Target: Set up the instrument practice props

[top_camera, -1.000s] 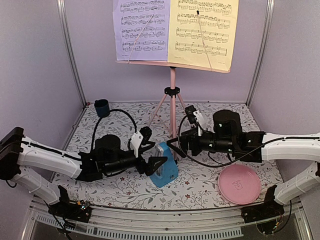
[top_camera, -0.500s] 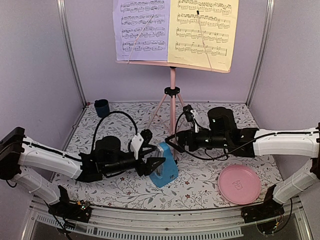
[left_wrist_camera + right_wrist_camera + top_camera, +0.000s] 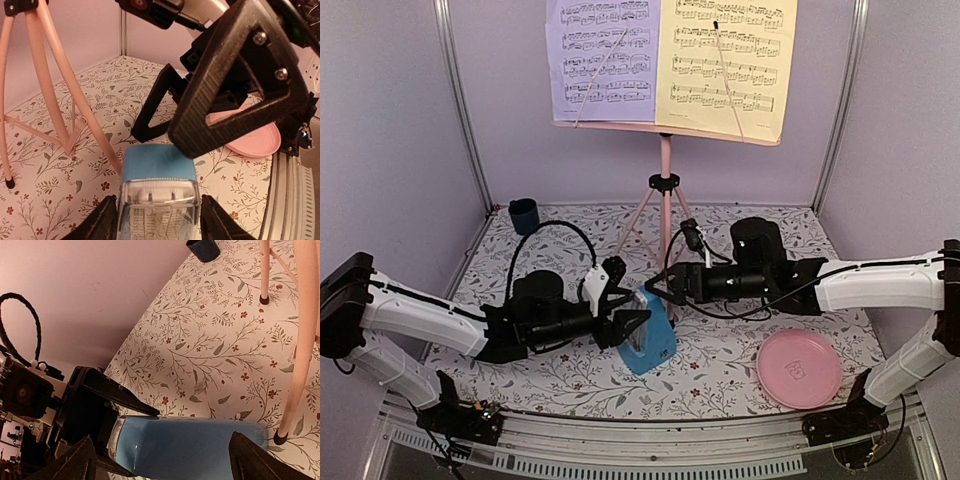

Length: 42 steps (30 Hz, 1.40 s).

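1. The metronome [image 3: 655,340] is found on the table [image 3: 720,372], just beside the front legs of the music stand [image 3: 665,180]; it is clamped at its two sides by the left gripper [image 3: 628,311]
2. The right gripper [image 3: 654,291] is spread wide, close over the same metronome
3. The two grippers could be knocked together, being crowded at one thing, and the metronome twisted loose
4. A stand leg could be struck and the stand toppled
5. Counted: one stand, one lavender sheet [image 3: 605,55], one yellow sheet [image 3: 725,65], one metronome, one plate [image 3: 798,368], one cup [image 3: 524,215]

Pink plate [image 3: 779,357], dark blue cup [image 3: 523,215], floral tabletop [image 3: 720,365]
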{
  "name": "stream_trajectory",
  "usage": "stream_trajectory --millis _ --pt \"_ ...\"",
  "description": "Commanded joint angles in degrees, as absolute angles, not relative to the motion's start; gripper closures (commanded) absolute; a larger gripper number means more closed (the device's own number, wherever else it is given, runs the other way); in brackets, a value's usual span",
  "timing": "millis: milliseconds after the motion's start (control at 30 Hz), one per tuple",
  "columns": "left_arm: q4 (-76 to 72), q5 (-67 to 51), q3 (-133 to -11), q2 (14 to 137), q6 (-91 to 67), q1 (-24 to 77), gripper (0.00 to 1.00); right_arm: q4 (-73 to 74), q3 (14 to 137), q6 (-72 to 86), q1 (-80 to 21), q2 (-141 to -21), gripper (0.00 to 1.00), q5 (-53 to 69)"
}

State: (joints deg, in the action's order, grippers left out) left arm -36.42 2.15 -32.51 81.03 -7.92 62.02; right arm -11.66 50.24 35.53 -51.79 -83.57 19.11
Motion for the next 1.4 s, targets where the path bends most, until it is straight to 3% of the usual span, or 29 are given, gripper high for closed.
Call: stream_trajectory --millis 0,233,933,1367 --pt "-38.6 1.6 -33.6 80.9 -7.0 61.4 0.44 -13.2 50.6 38.0 -51.6 -85.5 0.07 20.0" --pt "-39.1 1.3 -33.1 80.5 -7.0 61.4 0.50 -14.0 50.7 39.6 -51.6 -87.5 0.08 20.2" --pt "-45.0 -2.7 -26.4 78.9 -6.7 61.4 0.82 -16.2 41.5 38.5 -50.0 -96.2 0.21 18.5" --pt "-50.5 -5.1 -23.8 79.6 -4.1 61.5 0.88 -17.6 35.4 36.6 -46.7 -98.3 0.26 18.2"
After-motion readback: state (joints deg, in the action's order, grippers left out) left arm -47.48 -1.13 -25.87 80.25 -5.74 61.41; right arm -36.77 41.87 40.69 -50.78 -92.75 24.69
